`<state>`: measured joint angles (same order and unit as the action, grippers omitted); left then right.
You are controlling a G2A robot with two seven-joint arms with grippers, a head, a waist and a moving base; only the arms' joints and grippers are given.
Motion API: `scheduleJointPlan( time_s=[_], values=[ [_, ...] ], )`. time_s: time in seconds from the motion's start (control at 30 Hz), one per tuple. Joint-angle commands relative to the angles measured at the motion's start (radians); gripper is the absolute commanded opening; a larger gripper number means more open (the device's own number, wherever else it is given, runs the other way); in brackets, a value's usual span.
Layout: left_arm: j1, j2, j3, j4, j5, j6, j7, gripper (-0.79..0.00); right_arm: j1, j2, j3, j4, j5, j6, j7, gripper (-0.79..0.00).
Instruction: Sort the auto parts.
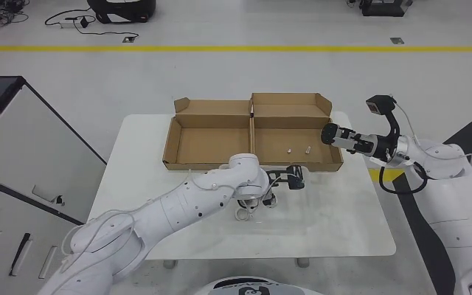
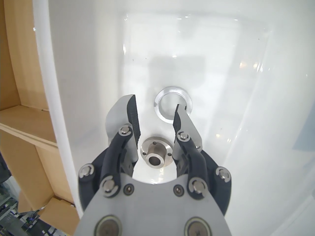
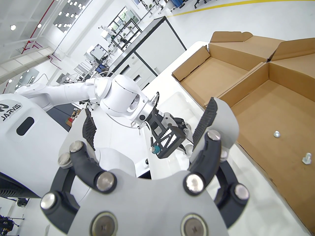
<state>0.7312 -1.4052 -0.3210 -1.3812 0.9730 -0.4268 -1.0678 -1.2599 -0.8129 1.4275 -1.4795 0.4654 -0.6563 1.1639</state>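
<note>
COUNT: 1 flanged hub (image 2: 156,154), 1 metal ring (image 2: 173,104), 2 bolts (image 3: 276,134) in cardboard box (image 3: 258,114) | left hand (image 2: 155,102): part open, pointing down at desk (image 2: 221,50), hub between fingers, ring just beyond fingertips | right hand (image 3: 149,105): wide, empty, raised beside box, bolts near

counter (image 1: 346,221): white, rounded corners | clear tray (image 2: 187,18): on counter, under left jaws | metal ring (image 2: 172,90): within the tray outline, just past left jaws' tips | flanged hub (image 2: 147,148): between left jaws, deep in the gap | open cardboard box (image 1: 210,144): off to one side of left jaws | twin box (image 1: 295,140): touching the first, just beside right jaws
</note>
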Motion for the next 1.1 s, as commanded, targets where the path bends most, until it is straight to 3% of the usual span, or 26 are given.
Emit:
scheduleJointPlan(
  time_s=[0.0,0.57,1.07],
  values=[
    [0.007,-0.003,0.005,0.009,0.009,-0.006,0.002,-0.44,0.0,0.0,0.0,0.0,0.0,0.0,0.0,0.0],
    [0.027,-0.009,-0.023,0.046,0.048,-0.034,0.013,-0.517,0.0,0.0,0.0,0.0,0.0,0.0,0.0,0.0],
    [0.037,-0.037,-0.024,0.076,0.046,-0.022,0.01,-0.542,0.0,0.0,0.0,0.0,0.0,0.0,0.0,0.0]
  ],
)
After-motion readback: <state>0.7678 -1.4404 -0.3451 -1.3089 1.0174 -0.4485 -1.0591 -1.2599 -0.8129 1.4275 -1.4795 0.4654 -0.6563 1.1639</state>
